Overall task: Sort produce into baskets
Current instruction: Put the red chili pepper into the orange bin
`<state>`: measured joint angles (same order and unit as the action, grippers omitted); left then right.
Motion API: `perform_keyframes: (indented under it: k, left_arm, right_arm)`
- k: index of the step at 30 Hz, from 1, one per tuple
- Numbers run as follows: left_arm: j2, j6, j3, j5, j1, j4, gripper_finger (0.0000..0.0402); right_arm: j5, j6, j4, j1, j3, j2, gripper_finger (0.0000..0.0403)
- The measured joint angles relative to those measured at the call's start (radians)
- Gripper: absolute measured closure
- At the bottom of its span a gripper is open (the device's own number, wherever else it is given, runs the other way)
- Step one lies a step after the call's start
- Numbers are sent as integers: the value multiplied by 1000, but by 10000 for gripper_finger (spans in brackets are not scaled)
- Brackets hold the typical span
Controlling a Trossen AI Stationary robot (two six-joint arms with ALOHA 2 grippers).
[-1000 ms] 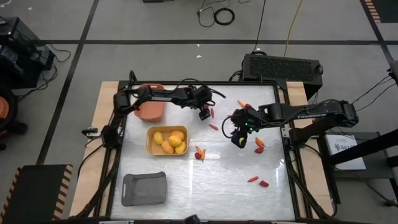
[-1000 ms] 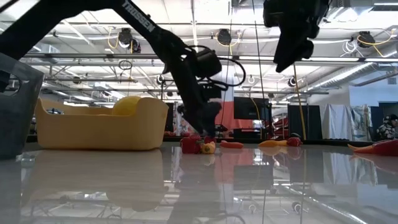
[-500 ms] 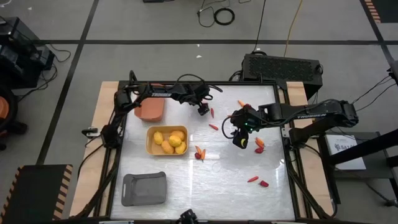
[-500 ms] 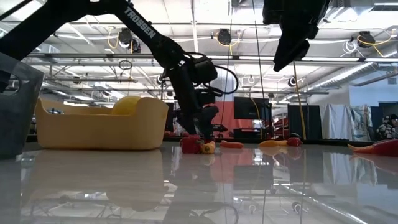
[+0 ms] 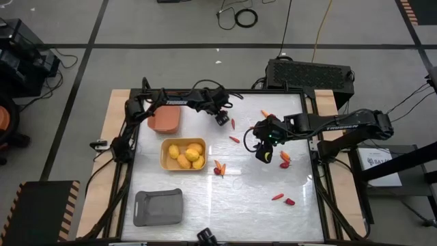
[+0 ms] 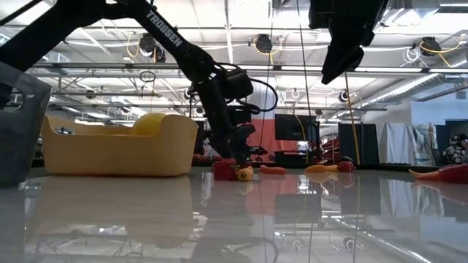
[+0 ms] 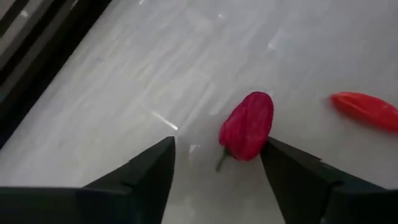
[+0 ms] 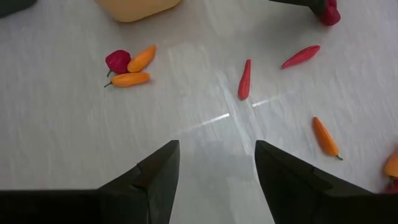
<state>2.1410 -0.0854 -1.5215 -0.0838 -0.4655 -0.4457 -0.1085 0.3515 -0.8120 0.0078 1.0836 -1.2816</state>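
Tabletop (image 5: 246, 198): glossy white, pale wood edging. Baskets: one salmon-orange (image 5: 164, 121), one yellow (image 5: 166, 161) holding yellow-orange fruits (image 5: 186, 156), one grey (image 5: 158, 207). Loose pieces: a deep red chili (image 7: 247, 126) (thin green stem), a red stick (image 8: 245, 79), an orange stick (image 8: 324, 136). Both arms black.

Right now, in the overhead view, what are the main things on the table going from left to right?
Grey basket, salmon-orange basket, yellow basket, left gripper, red piece, right gripper, orange stick.
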Motion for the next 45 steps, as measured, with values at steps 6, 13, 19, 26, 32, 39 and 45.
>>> perform_keyframes:
  k: [6,13,19,26,32,39,45]
  left_arm:
    - [-1,-13,-48,44,-6,-81,223]
    - [-17,-14,-86,55,-7,-114,278]
    - [-16,-41,-89,21,-6,-121,278]
    - [-16,-73,-89,25,-19,-182,210]
    - [-12,-64,-90,58,-25,-145,145]
    - [-1,-167,-91,89,-25,-143,120]
    - [-23,-222,-90,89,-26,-207,120]
  right_arm:
    - [0,2,0,0,0,0,202]
    - [0,3,0,-1,2,0,202]
    - [3,19,-1,-1,2,0,202]
    - [3,5,0,-2,2,0,202]
    - [4,3,0,-6,2,0,202]
    - [5,4,8,-26,2,0,202]
    - [-3,25,-46,-45,2,-1,202]
